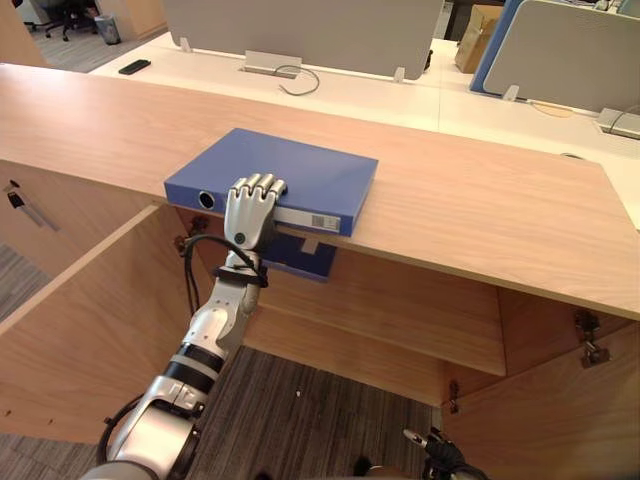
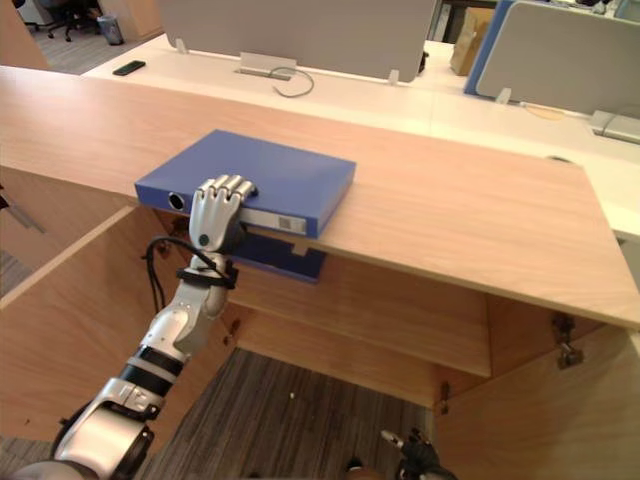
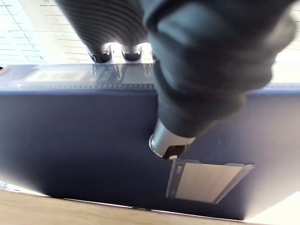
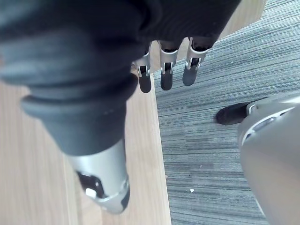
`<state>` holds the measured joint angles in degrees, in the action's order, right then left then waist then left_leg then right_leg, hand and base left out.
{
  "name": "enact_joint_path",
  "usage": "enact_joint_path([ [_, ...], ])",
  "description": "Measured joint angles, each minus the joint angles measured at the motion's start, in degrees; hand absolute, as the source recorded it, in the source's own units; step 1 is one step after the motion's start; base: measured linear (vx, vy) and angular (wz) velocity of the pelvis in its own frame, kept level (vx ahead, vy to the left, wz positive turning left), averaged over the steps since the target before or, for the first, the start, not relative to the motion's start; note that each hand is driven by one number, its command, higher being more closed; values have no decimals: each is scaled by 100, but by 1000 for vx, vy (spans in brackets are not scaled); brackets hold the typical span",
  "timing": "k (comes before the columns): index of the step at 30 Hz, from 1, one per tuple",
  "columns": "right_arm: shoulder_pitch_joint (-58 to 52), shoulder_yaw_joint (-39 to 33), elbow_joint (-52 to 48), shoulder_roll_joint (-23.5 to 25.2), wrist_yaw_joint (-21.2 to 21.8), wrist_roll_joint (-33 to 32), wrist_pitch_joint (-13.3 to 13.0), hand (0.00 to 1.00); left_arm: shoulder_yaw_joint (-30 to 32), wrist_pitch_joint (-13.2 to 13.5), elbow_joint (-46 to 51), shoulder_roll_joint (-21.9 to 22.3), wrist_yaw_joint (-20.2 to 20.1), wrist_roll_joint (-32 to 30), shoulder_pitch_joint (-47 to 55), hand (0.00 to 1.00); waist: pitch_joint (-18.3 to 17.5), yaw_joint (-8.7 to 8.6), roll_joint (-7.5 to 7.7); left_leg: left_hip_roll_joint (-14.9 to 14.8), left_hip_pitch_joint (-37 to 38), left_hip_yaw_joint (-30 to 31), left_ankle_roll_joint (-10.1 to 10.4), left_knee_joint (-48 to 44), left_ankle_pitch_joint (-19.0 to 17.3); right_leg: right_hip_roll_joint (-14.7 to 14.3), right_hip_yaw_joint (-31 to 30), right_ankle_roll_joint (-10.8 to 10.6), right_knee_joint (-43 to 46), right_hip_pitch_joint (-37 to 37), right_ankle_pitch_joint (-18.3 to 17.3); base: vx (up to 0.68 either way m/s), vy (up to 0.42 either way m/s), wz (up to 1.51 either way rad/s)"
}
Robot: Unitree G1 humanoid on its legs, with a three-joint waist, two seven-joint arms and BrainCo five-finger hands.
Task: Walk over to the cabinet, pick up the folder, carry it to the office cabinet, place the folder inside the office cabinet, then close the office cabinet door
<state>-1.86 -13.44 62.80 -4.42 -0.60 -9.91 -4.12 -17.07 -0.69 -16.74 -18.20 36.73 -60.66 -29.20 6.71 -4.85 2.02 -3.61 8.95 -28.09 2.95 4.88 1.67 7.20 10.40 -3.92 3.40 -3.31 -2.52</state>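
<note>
Grips folder [image 1: 295,168] with left hand [image 1: 250,212] at worktop [image 1: 480,205] edge, fingers curled on top; from the wrist, thumb pressed underneath. Hangs right hand [image 4: 167,65] slack-fingered over carpet [image 4: 225,75].

Blue folder [image 2: 275,175] lies flat on wooden cabinet top [image 2: 450,230], front edge overhanging. Left hand [image 2: 218,218] reaches up from below, fingers [image 2: 228,187] curled over that edge. Left door [image 2: 70,330] & right door [image 2: 540,420] stand open. Black phone [image 2: 130,68] on white desk [image 2: 350,95] behind.
</note>
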Motion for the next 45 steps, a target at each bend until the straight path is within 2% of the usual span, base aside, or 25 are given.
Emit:
enact_joint_path([
  [4,5,41,-26,-4,-1,-19,4,0,7,-35,-59,5,8,52,-120,100,24,-4,-39,-2,11,-22,-7,0,-15,15,-36,0,33,19,1,-14,-12,-5],
  [6,-137,555,-510,-81,-6,-62,14,0,51,-118,170,14,-35,70,-99,100,65,1,-74,-21,-3,-83,-14,0,-30,12,-113,0,111,112,1,-29,-14,-17],
  [8,-603,1154,-1925,-208,70,-239,-28,0,175,-134,797,149,-145,81,12,100,86,-24,-99,-10,-92,-124,-22,-1,-34,27,-139,0,218,245,1,-17,-8,-13],
  [10,-929,1319,-2854,-258,258,-357,-105,0,255,-98,1380,327,-173,207,264,100,90,-42,-102,-16,-73,-168,-45,-12,-49,11,-140,0,322,291,1,7,-9,-11],
  [14,-1493,1541,-4303,-436,789,-520,-275,0,295,159,2371,577,-257,474,719,100,94,-26,-103,-28,-73,-278,-91,-80,-127,6,-141,1,549,432,0,-14,-6,-16],
  [15,-1723,1561,-4760,-495,1028,-588,-283,0,307,305,2692,616,-324,637,864,100,96,-17,-105,-32,-66,-318,-94,-182,-210,27,-142,0,598,431,-1,-21,10,-12],
  [18,-2108,1586,-5455,-694,1612,-1063,-285,0,440,651,3272,702,-496,1068,1080,100,121,-2,-116,-37,-59,-391,-120,-383,-361,72,-144,-2,717,448,-3,-26,10,-14],
  [21,-2349,1584,-5889,-876,1973,-1315,-281,0,525,975,3722,702,-742,1513,1257,100,127,7,-124,-37,-60,-471,-131,-488,-450,94,-169,-2,798,504,-4,-28,8,-20],
  [23,-2524,1563,-6309,-1104,2287,-1519,-271,0,527,1351,4012,685,-1061,2285,1354,100,146,84,-153,-25,-63,-610,-140,-540,-500,100,-310,-2,881,608,-4,-25,5,-29],
  [25,-2608,1463,-6608,-1213,2472,-1703,-264,0,526,1576,4115,682,-1321,2823,1416,100,166,68,-187,-7,-56,-621,-147,-544,-505,114,-316,-2,917,628,-4,-13,-7,-11],
  [30,-2676,954,-7168,-1306,2785,-2230,-230,0,658,1804,4270,671,-1773,4194,1556,100,182,-47,-224,28,-29,-681,-160,-546,-520,114,-415,-6,970,667,-8,-6,-15,-8],
  [32,-2596,410,-7519,-1171,2854,-2596,-205,0,922,1923,4323,685,-2018,5315,1652,100,169,-88,-251,40,-32,-747,-152,-544,-557,122,-479,-11,1054,759,-11,-8,-19,-16],
  [34,-2420,-117,-7842,-908,2854,-2875,-206,0,1141,1966,4322,704,-2148,5953,1711,100,161,-154,-262,60,-25,-771,-158,-543,-560,137,-495,-13,1144,816,-13,-10,-10,-11],
  [36,-2179,-520,-8198,-693,2835,-3279,-239,0,1325,1981,4316,795,-2357,6583,1736,100,161,-179,-264,83,10,-824,-173,-543,-566,144,-571,-13,1162,821,-13,-9,1,-14],
  [39,-1712,-738,-8811,-525,2690,-3632,-521,0,1404,2081,4256,949,-2809,7669,1760,100,150,-181,-275,131,18,-861,-190,-540,-576,186,-606,-14,1163,835,-13,-4,5,-6],
  [43,-1275,-775,-9029,-527,2277,-3602,-859,0,1379,2124,3919,960,-3243,8597,1758,100,117,-177,-293,163,17,-836,-232,-542,-559,221,-603,-15,1163,825,-10,6,-2,2],
  [45,-1141,-791,-9029,-545,1899,-3371,-974,0,1376,2123,3698,962,-3340,9016,1757,100,88,-174,-314,174,13,-815,-242,-543,-554,232,-601,-37,1163,821,5,18,-5,4],
])
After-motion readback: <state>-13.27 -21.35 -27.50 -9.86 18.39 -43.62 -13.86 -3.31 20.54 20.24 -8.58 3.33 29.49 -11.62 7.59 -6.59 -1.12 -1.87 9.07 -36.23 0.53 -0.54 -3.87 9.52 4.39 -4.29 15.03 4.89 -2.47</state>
